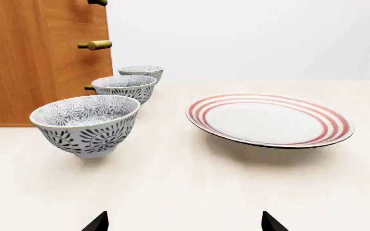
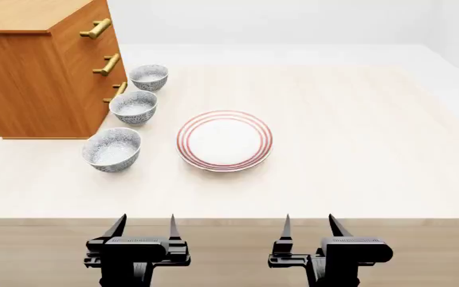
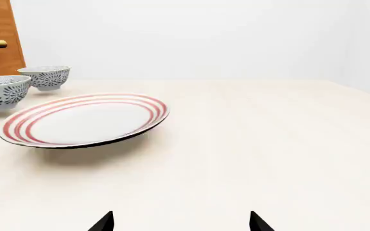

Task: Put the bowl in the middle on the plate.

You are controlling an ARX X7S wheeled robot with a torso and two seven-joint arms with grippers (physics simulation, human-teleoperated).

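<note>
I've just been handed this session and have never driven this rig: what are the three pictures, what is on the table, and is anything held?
It is a simulated two-armed robot. The head view looks down from its head over the table; the two black claws at the near edge are the left gripper and right gripper, both open and holding nothing. Each of the other two pictures comes from a camera on one wrist, looking low across the table, with that gripper's fingertips at the picture's edge.

On the table a row of three speckled bowls runs along the front of a wooden drawer cabinet: the near bowl, the middle bowl and the far bowl. Beside them, towards the robot's right, lies the red-ringed plate, with nothing on it.
</note>
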